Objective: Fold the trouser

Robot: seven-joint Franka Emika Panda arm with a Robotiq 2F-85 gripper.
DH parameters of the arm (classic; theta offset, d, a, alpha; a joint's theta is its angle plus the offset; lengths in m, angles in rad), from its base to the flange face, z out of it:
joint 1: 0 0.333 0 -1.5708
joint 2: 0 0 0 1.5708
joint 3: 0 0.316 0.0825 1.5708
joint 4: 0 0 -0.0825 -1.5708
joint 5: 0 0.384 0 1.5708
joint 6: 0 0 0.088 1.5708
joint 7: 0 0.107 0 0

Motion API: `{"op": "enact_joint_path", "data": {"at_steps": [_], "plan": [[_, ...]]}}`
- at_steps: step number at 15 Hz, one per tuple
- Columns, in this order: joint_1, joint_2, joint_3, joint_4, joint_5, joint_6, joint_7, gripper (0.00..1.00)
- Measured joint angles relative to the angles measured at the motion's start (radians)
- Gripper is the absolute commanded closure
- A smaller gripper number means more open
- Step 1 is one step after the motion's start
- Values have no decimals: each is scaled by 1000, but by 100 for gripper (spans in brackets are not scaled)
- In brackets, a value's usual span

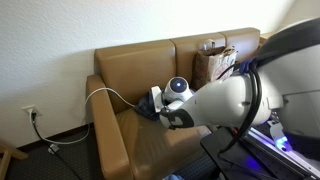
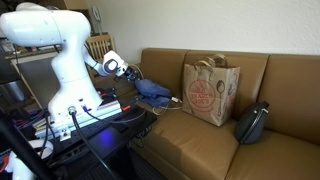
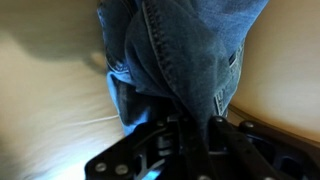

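In the wrist view the gripper [image 3: 192,138] shows at 6 o'clock with its jaws drawn together on a bunched fold of the blue denim trouser [image 3: 170,50], which spreads up toward 12 o'clock. In an exterior view the trouser sits crumpled on the sofa [image 2: 200,140] seat, at 9 o'clock from the paper bag [image 2: 208,92], with a black bag [image 2: 252,122] at the paper bag's 4 o'clock

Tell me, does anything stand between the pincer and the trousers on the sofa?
Nothing visible does. In the wrist view the trousers run straight into the pincer, which seems shut on them. The paper bag stands apart, further along the sofa.
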Motion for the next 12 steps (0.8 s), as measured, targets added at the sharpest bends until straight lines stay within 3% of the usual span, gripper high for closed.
{"op": "enact_joint_path", "data": {"at_steps": [2,5,12], "plan": [[-75,-63,45,15,30,55,-25,97],[-241,-154,154,76,42,159,-53,97],[-653,-265,522,308,36,334,-163,97]]}}
